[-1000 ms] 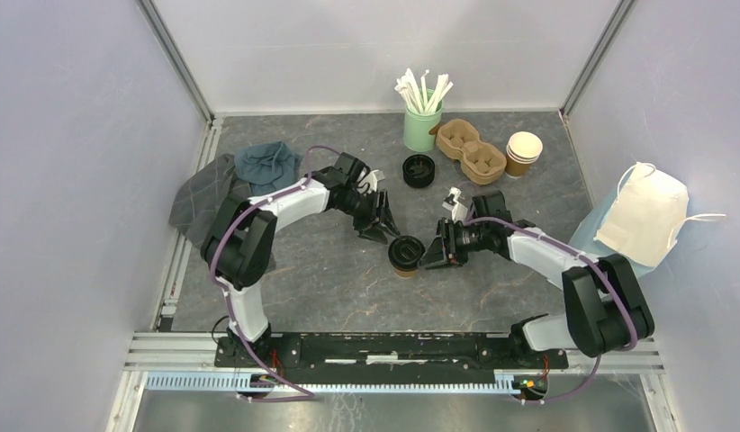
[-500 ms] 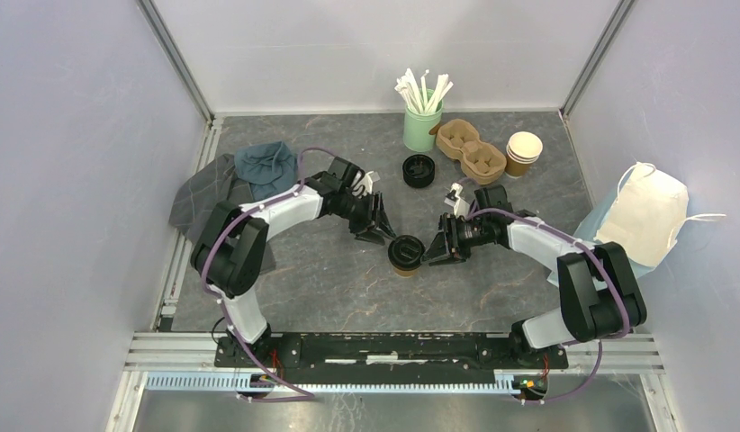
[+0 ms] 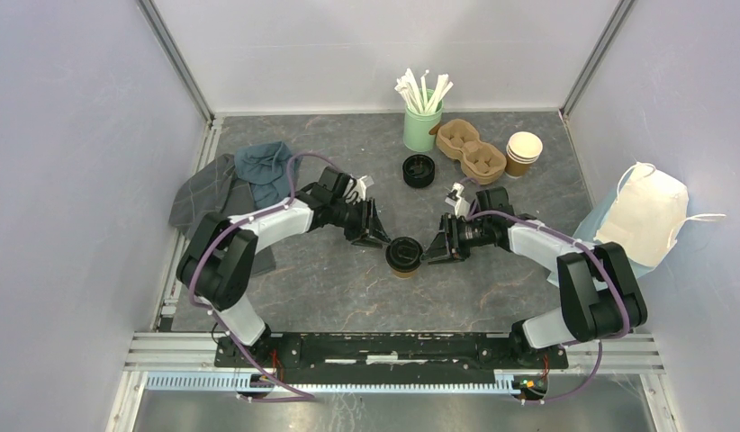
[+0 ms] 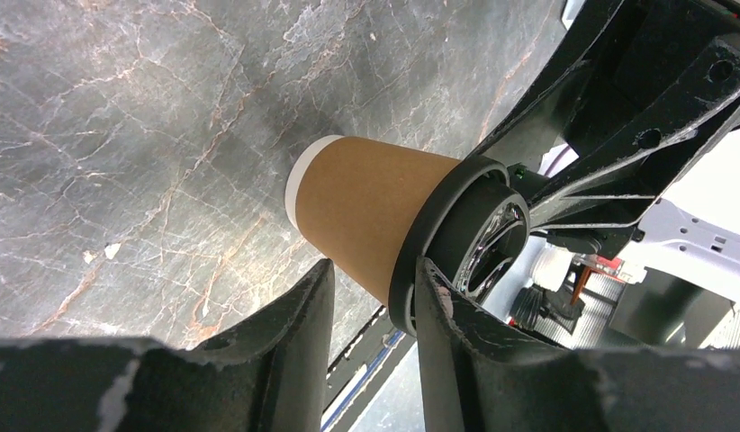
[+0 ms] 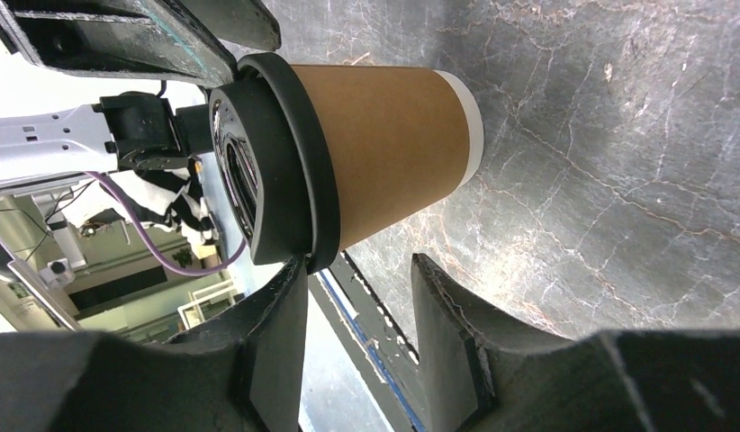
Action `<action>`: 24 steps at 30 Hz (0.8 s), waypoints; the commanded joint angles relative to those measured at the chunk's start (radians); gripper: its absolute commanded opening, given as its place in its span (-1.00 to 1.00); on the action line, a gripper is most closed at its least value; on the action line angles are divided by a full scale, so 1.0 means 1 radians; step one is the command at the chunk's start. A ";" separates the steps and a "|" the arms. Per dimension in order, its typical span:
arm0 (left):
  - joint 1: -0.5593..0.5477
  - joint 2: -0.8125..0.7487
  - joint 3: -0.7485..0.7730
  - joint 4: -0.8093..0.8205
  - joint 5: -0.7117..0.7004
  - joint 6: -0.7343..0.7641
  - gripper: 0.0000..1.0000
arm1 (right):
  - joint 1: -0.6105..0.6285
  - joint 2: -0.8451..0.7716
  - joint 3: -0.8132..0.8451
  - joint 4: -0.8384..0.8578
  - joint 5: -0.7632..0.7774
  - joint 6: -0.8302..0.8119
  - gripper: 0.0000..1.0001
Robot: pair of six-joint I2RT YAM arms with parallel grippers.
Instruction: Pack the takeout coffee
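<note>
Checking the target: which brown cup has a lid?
The cup at mid-table, black lid on; the stack by the cardboard carrier at the back is lidless.

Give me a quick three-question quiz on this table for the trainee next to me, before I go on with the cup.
1. What stands between the green holder and the stack of lidless cups?
A. a cardboard carrier
B. a kettle
C. a plate
2. True or false: the lidded cup already sits in the cardboard carrier.
3. Name what flanks the lidded cup on either side.

Key:
1. A.
2. False. It stands upright on the table, apart from the carrier.
3. The left pincer and the right pincer, both partly closed.
</note>
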 commanded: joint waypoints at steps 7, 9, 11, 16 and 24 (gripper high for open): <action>-0.028 0.081 -0.255 -0.160 -0.253 0.067 -0.25 | 0.046 0.073 -0.100 -0.063 0.439 -0.211 -0.07; -0.028 0.036 -0.210 -0.189 -0.223 0.070 -0.22 | 0.045 0.042 -0.021 -0.108 0.366 -0.214 -0.03; -0.028 0.003 -0.144 -0.220 -0.175 0.060 -0.17 | 0.047 0.041 0.066 -0.163 0.303 -0.220 -0.01; -0.028 -0.034 0.017 -0.271 -0.111 0.031 -0.05 | 0.048 0.041 0.195 -0.219 0.206 -0.214 0.02; -0.026 -0.030 0.134 -0.289 -0.091 -0.010 0.03 | 0.047 0.022 0.330 -0.263 0.149 -0.177 0.14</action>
